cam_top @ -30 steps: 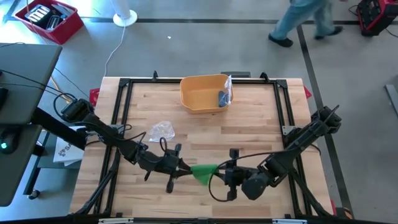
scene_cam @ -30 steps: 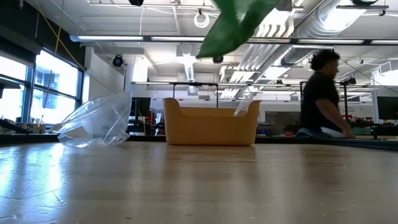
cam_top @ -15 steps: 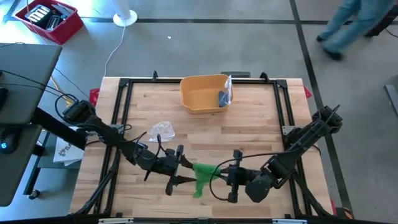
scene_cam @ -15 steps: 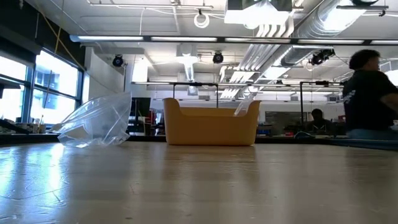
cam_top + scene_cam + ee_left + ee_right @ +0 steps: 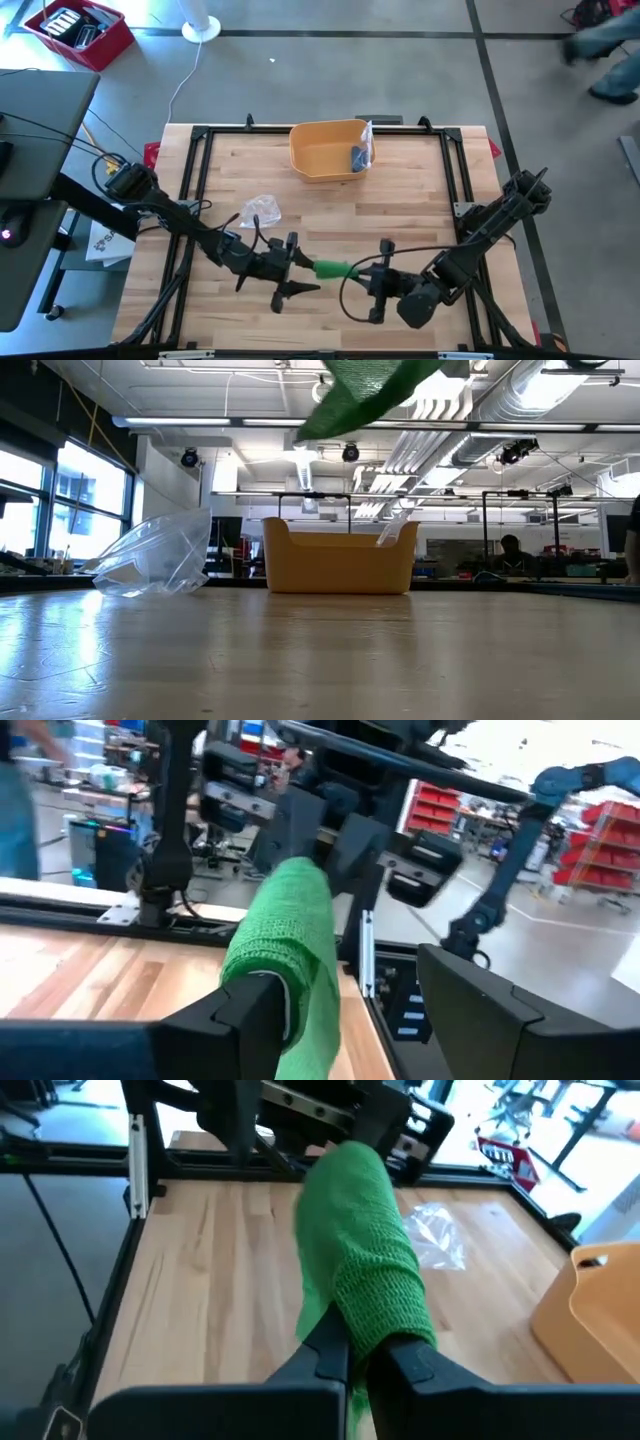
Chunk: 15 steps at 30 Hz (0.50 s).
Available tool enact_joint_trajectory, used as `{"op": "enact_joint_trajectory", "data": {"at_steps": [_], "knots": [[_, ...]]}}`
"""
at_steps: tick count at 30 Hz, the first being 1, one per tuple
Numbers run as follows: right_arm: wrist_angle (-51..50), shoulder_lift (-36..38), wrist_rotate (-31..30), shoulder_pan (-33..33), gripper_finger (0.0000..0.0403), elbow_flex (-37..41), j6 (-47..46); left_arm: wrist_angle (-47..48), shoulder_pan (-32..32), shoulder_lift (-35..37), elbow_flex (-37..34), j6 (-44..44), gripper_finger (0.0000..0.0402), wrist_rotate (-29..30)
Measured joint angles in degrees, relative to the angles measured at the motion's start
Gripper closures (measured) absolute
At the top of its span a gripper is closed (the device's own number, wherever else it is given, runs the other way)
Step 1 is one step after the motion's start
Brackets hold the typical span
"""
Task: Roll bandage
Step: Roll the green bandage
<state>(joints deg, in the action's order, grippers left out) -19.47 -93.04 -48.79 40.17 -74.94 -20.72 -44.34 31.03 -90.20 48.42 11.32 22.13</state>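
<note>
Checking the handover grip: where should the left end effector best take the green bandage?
Probably the free end of the green bandage facing the left end effector, approached from the left along its length. It stretches level above the table, and the right end effector already pinches the other end.

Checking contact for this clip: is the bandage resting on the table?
No. In the low view the bandage hangs high above the table, well clear of the wood.

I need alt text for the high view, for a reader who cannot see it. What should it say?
Seen from above, the left gripper and the right gripper meet near the front of a wooden table, the right one holding a green bandage. A yellow bin stands at the back edge, and a clear plastic bag lies left of centre.
</note>
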Motion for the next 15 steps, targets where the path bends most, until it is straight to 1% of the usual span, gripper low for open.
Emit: {"op": "enact_joint_trajectory", "data": {"at_steps": [3, 5, 8, 10, 11, 12, 13, 15], "knots": [[1.8, -0.1, 0.3, 0.3, 0.0396, 0.1, 1.4, -3.4, -0.1, -2.3, 0.0, -1.2, 0.0199, 1.8], [2.7, 0.0, 1.9, 0.3, 0.0392, 0.1, 0.7, -6.6, -0.1, -4.1, 0.0, -4.4, 0.022, 2.6], [3.1, 0.0, 5.2, 0.6, 0.0379, 0.1, 0.4, -8.2, 0.6, -5.7, 0.0, -9.2, 0.0283, 5.3], [3.9, -0.1, 6.7, 1.0, 0.0362, 0.1, 0.6, -7.9, 1.1, -5.7, 0.0, -11.1, 0.0342, 6.6], [4.0, -0.1, 6.9, 1.3, 0.035, 0.1, 1.1, -7.5, 1.4, -5.5, 0.0, -11.1, 0.0369, 6.1], [5.0, -0.1, 7.2, 1.7, 0.0337, 0.1, 2.3, -7.4, 1.5, -5.3, 0.1, -9.6, 0.0382, 5.2], [6.0, -0.1, 7.3, 2.1, 0.0323, 0.1, 4.7, -7.2, 1.5, -4.8, 0.1, -6.6, 0.0386, 4.4], [7.3, -0.4, 7.0, 2.7, 0.0295, 0.0, 12.9, -6.8, 0.6, -3.8, 0.1, 1.4, 0.0385, 0.7]]}}
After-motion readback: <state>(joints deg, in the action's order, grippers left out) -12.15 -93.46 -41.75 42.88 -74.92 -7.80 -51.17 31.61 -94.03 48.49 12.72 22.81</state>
